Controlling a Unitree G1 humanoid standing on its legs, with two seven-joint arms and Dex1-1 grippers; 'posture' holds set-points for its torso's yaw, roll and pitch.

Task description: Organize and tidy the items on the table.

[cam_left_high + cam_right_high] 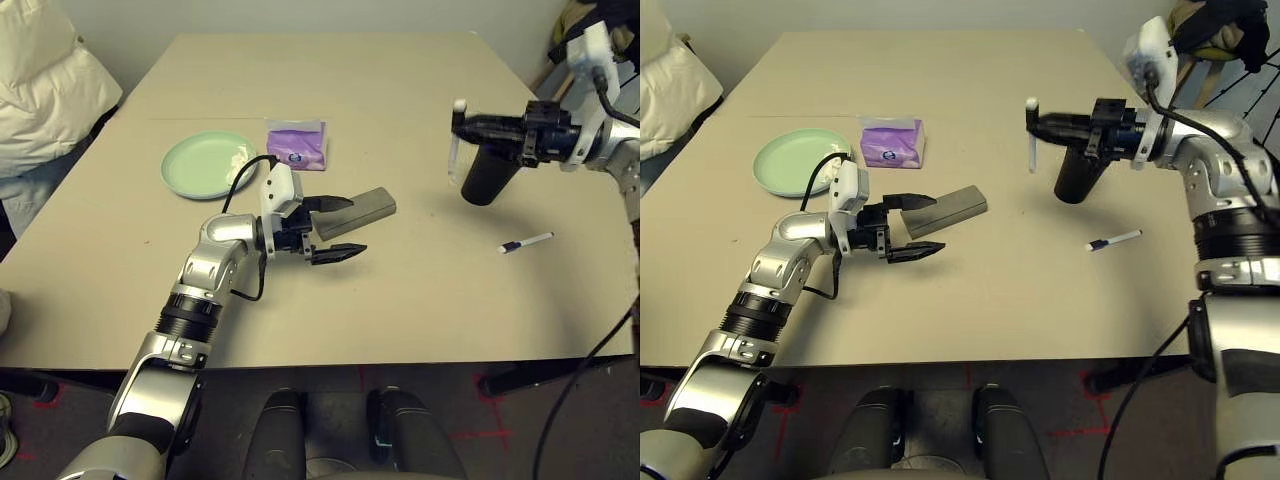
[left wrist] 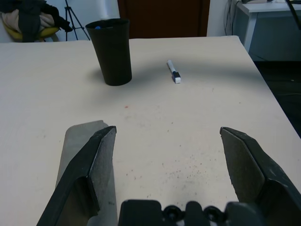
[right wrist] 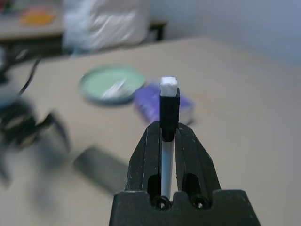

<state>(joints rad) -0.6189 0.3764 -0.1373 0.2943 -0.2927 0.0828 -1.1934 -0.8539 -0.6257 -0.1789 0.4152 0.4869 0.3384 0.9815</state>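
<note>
Stick (image 1: 1031, 135) pinched in right claw (image 1: 1035, 125) above cup (image 1: 1078, 170)

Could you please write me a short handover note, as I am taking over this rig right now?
Left gripper: open, level above the table, beside the near end of the grey-brown glasses case, holding nothing.
Right gripper: shut on a white marker with a black cap, held in the air by the black cup.
On the table: a pale green plate with white tissue on it, a purple tissue pack beside it, and a second marker lying near the cup.
Done: one marker picked up.
Left, probably: held marker into the cup, then the second marker; the case is untouched.
</note>
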